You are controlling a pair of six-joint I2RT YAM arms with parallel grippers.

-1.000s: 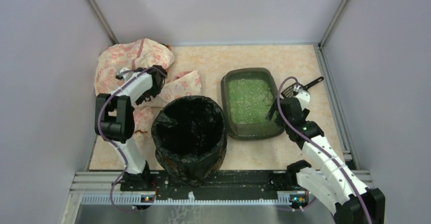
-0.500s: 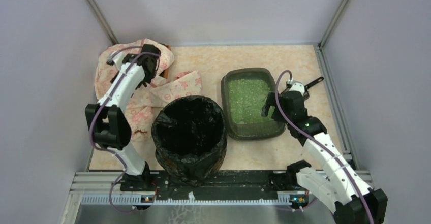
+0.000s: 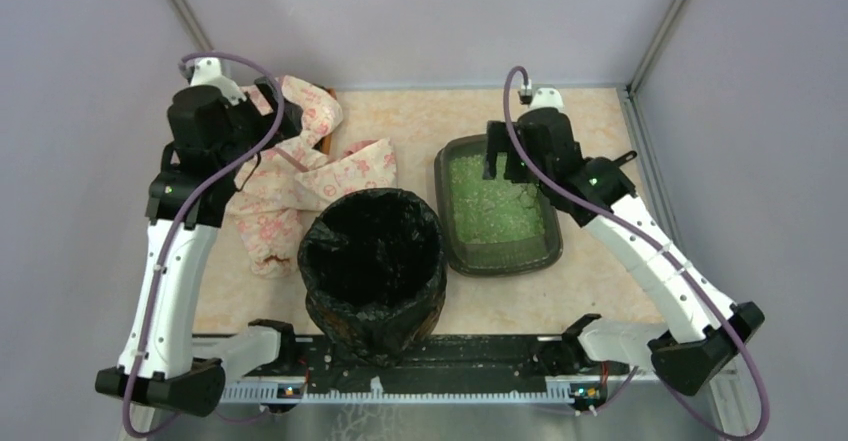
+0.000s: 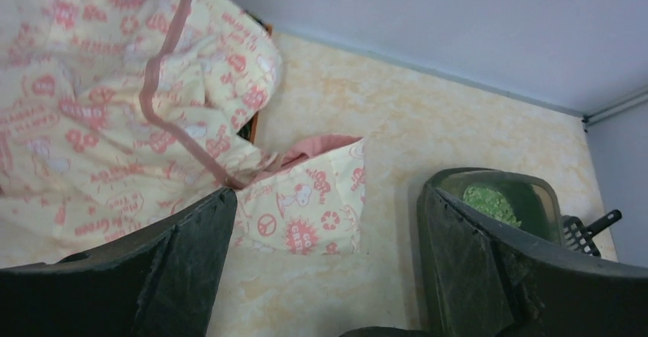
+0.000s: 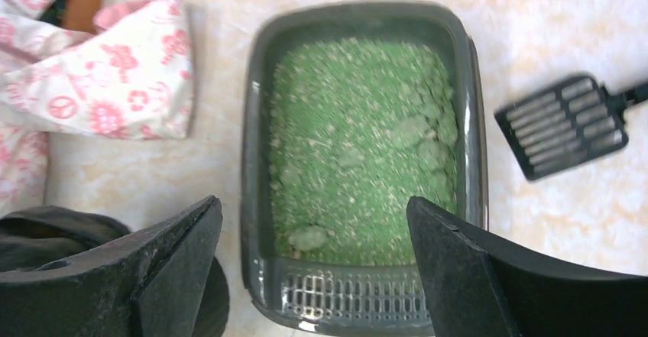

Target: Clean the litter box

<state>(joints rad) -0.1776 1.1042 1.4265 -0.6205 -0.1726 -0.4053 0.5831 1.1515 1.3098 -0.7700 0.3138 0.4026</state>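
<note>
Right wrist view: your right gripper (image 5: pixel 312 222) hangs wide, empty, over the litter box (image 5: pixel 256 161) beside the bin (image 3: pixel 372 323); left gripper (image 4: pixel 327 199) wide too. Reaching for the scoop (image 5: pixel 562 127), you could clip the rim, spilling litter (image 5: pixel 359 146).

Beneath the right gripper (image 5: pixel 312 207), its fingers (image 5: pixel 474 276) matt, fine-grained black plastic, the litter box (image 5: pixel 256 161) is smooth grey plastic with a dull sheen, holding rough, clumped green granules (image 5: pixel 359 146). To that gripper's right, the scoop (image 5: pixel 562 127) is matt black plastic on a smooth marbled tabletop (image 5: pixel 535 16); to its left, creased printed cloth (image 5: pixel 115 77) and a bin liner (image 3: pixel 420 291) of glossy crinkled black film.
</note>
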